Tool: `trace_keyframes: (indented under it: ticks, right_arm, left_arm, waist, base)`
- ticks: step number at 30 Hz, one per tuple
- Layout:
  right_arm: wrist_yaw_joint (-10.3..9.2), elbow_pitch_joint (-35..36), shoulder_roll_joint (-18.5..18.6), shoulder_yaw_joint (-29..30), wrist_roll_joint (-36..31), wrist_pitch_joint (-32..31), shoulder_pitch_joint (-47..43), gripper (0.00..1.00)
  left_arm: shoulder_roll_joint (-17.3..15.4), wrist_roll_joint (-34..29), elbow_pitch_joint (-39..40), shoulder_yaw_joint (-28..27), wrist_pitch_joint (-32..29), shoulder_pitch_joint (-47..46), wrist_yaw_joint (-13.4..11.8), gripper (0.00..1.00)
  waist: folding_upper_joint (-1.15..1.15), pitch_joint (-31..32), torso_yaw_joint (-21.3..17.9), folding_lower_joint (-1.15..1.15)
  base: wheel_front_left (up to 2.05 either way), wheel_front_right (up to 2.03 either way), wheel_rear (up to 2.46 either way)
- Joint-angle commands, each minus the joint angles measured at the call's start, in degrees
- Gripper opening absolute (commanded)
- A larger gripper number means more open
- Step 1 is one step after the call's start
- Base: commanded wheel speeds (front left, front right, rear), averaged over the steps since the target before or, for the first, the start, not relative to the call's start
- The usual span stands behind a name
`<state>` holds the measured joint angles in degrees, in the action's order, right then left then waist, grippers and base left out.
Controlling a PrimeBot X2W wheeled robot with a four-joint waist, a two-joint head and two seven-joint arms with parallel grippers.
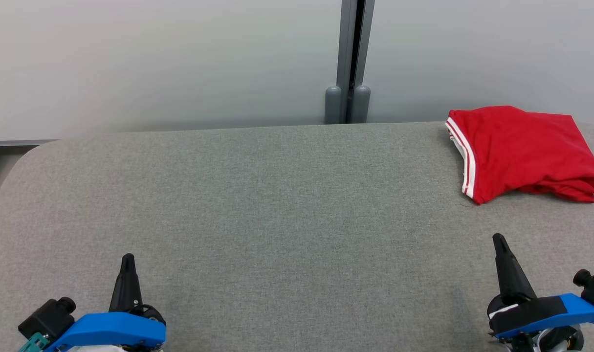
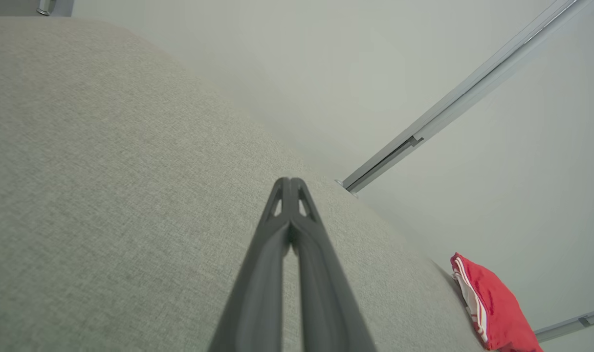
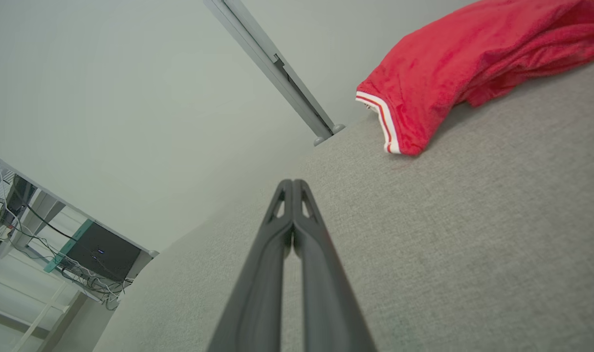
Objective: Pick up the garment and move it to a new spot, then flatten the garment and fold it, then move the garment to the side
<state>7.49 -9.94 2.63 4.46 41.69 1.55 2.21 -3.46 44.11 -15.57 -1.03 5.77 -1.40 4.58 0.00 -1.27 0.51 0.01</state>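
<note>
Now both the left gripper and right gripper are closed on nothing, low above the table, apart from the folded red garment.

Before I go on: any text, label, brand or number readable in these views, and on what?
None readable.
The red garment has white stripes on its hem, no print.
The left gripper, right gripper and grey table bear no marks.
The dark box beyond the table is too small to read.

Grey fabric surface spans frame, rounded corner at left. Pale wall panels behind; grey vert. post upper ctr. Dark box w/ cables, lower left.
</note>
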Motion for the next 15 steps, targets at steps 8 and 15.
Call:
trace_keyframes:
  ticks: [8, 15]
  right_arm:
    - [0.00, 0.01, 0.25, 0.50, 7.50, -1.11, 2.05, 0.00]
    - [0.00, -0.47, 0.27, 0.70, 12.57, -1.96, 2.29, 0.00]
  left_arm:
    - [-0.10, 7.11, 1.04, -1.02, -1.75, -2.17, 0.57, 0.00]
    - [-0.03, 11.91, 1.12, -1.55, -3.02, -2.52, 0.89, 0.00]
  waist:
    - [0.00, 0.10, -0.05, 0.00]
    - [0.00, 0.19, -0.08, 0.00]
  base:
    - [0.00, 0.00, 0.00]
    - [0.00, 0.00, 0.00]
